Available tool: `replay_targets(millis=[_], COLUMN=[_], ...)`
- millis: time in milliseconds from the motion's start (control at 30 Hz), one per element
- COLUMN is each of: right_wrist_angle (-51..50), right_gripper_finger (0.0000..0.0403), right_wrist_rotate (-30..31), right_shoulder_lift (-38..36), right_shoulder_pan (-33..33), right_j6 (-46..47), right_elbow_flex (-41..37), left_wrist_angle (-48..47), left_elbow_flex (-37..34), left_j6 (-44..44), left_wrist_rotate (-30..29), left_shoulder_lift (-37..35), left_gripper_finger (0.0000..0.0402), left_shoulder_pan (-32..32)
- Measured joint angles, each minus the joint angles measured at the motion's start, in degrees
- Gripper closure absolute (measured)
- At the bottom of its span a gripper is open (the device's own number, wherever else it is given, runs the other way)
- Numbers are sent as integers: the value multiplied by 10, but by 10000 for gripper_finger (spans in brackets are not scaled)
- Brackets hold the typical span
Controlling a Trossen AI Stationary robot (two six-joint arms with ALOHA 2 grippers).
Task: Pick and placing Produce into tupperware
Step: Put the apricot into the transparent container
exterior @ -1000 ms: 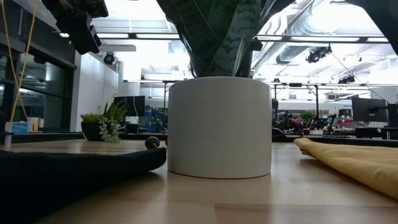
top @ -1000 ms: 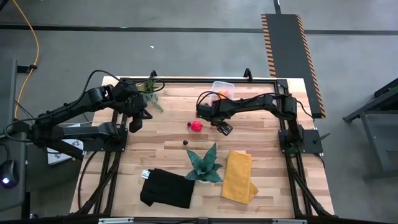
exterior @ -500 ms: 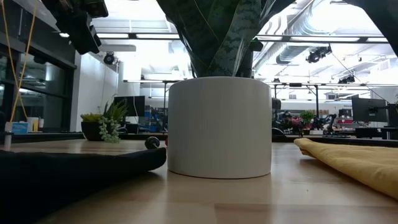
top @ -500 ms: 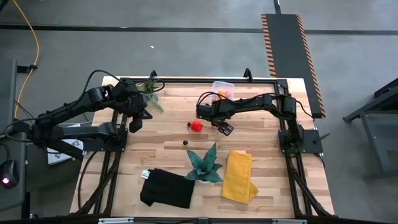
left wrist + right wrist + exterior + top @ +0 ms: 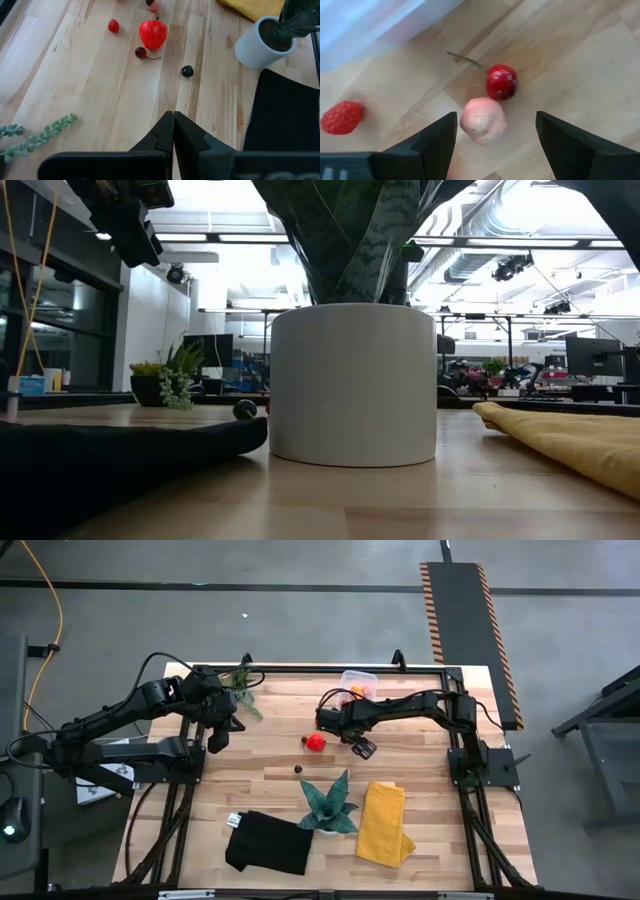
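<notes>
The produce lies loose on the wood near the table's middle. A red pepper-like piece [image 5: 315,742] [image 5: 152,34], a raspberry [image 5: 341,117], a cherry [image 5: 501,82], a pink piece [image 5: 483,121] and a dark ball [image 5: 297,769] [image 5: 187,71] all rest there. The clear tupperware [image 5: 358,683] stands at the far edge with orange pieces inside. My right gripper [image 5: 322,723] [image 5: 496,131] hovers open over the pink piece, one finger on either side, touching nothing. My left gripper [image 5: 218,735] [image 5: 173,135] waits shut above the table's left part.
A teal spiky plant in a white pot [image 5: 328,805] [image 5: 352,385] stands near the table's near side. A yellow folded cloth [image 5: 383,823] lies to its right and a black cloth [image 5: 268,842] to its left. A trailing green plant [image 5: 243,690] sits at the far left.
</notes>
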Motion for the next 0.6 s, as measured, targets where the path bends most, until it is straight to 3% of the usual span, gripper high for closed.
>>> replay_targets(millis=[600], right_wrist_angle=[-1], right_gripper_finger=[153], right_wrist_rotate=[-29], right_shoulder_lift=[0], right_shoulder_pan=[1], right_j6=[7], right_elbow_flex=[0], left_wrist_angle=[1], left_elbow_flex=[0], left_j6=[0], left_wrist_rotate=[0], left_shoulder_lift=[0], left_gripper_finger=[401], left_shoulder_pan=[0])
